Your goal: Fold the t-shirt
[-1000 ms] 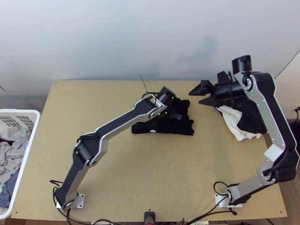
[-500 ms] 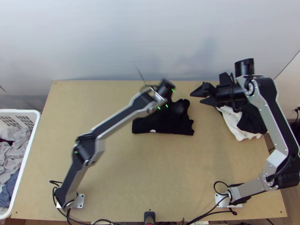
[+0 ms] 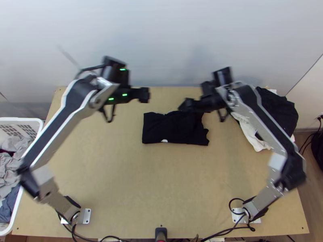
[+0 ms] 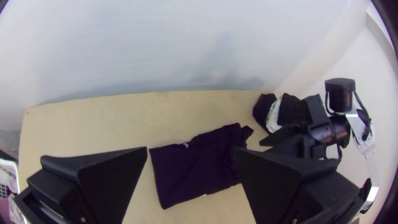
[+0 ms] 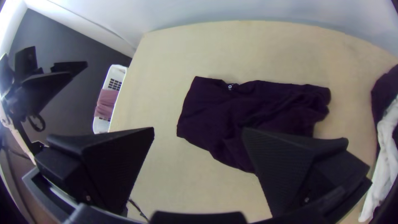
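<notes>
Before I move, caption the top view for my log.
Black t-shirt lying folded on the wooden table, right gripper near its far edge, left gripper farther left.

The left arm (image 3: 56,125) and right arm (image 3: 268,125) have silver-grey links, long black panels and black joints; black cables (image 3: 221,232) loop at the near side, by a white left plate (image 3: 87,216) and right plate (image 3: 238,216). Green lights (image 3: 124,94) dot the left arm's far end, while the right arm's far end bears a black cylinder (image 4: 340,99). The left gripper (image 3: 145,94) and right gripper (image 3: 185,105) are black, with wide, wedge-shaped fingers (image 5: 286,174), finely ribbed, and small screws (image 5: 306,200).
</notes>
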You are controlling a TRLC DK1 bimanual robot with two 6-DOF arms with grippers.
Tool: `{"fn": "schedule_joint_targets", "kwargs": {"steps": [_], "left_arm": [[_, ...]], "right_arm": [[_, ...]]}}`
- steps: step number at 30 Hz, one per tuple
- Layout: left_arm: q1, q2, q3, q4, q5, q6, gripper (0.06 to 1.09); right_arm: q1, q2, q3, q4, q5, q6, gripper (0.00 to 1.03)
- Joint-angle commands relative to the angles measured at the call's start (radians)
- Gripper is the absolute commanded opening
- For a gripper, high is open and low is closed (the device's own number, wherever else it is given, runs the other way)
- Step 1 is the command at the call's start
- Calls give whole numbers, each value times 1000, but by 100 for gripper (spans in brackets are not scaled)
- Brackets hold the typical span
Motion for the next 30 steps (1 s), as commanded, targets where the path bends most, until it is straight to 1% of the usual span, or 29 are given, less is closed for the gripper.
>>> {"fn": "schedule_joint_targets", "kwargs": {"steps": [1,5,9,12,18,21,23,25,26,29,30], "left_arm": [[97,-188,-221,-28,-2,-26,105],[118,-239,-290,-26,-2,-29,105],[137,-273,-341,-33,-3,-15,105],[153,-291,-368,-33,-3,2,105],[160,-300,-396,-31,-2,6,105],[161,-302,-407,-30,-2,6,105],[166,-308,-416,-30,-3,6,105],[172,-317,-430,-30,-3,6,105],[176,-323,-439,-30,-3,8,105],[190,-343,-471,-30,-2,16,105],[196,-349,-482,-30,-2,17,105]], "right_arm": [[140,243,158,20,18,-33,99],[152,365,178,20,42,-50,99],[113,365,69,31,70,-68,99],[48,249,-107,90,71,-76,99],[-120,-23,-457,109,71,-128,99],[-173,-139,-581,114,71,-159,99],[-189,-214,-618,119,73,-162,99],[-176,-276,-610,122,130,-167,99],[-152,-305,-601,132,174,-180,99],[-20,-372,-581,218,315,-262,98],[29,-379,-567,228,354,-288,98]]}}
